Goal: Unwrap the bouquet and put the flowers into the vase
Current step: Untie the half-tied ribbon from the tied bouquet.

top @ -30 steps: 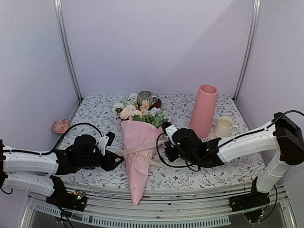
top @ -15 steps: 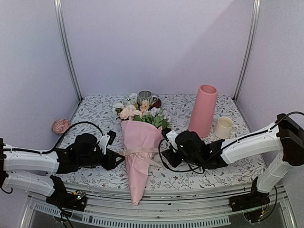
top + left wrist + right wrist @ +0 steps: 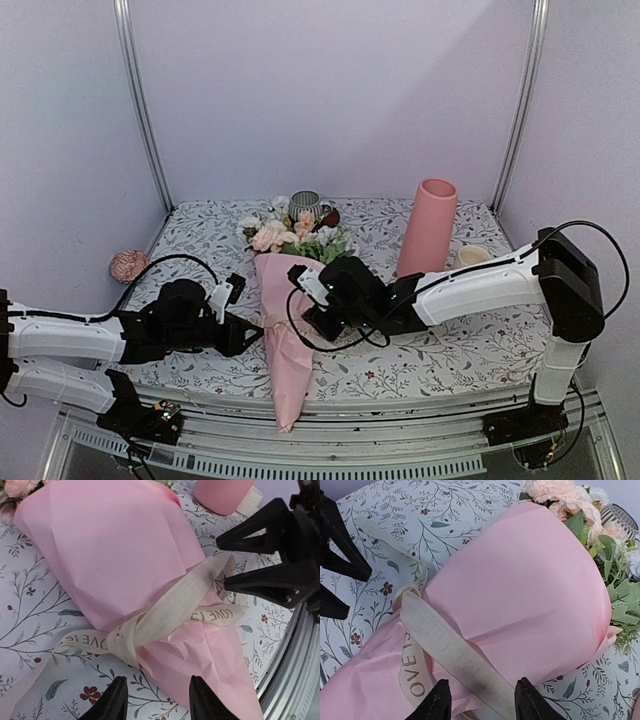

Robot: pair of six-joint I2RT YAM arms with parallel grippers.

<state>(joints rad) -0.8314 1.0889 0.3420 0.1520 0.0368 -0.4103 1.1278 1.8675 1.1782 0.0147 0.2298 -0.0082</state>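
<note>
Bouquet (image 3: 290, 330) lies lengthwise on the floral surface (image 3: 200, 240) between the 2 arms. Its pointed tip hangs past the near edge and its flowers (image 3: 290, 238) point toward the back wall. Pale pink paper wraps the stems in a cone. A cream ribbon (image 3: 170, 610) with printed letters is knotted around the cone's waist, and 1 tail trails across the cloth.

The left gripper (image 3: 157, 681) sits low at the cone's left side with its jaws apart, grasping nothing; paper and cloth show in the gap. The right gripper (image 3: 482, 682) is at the cone's right side, over the ribbon, with its jaws released. The ribbon band and paper run under the gap, and whether they touch the jaws I cannot tell.

The vase (image 3: 427, 232) stands upright at the back right, well apart from the bouquet. A cream mug (image 3: 470, 257) is just beside the vase, partly hidden by the right arm. A striped cup (image 3: 305, 203) stands just behind the flowers.
</note>
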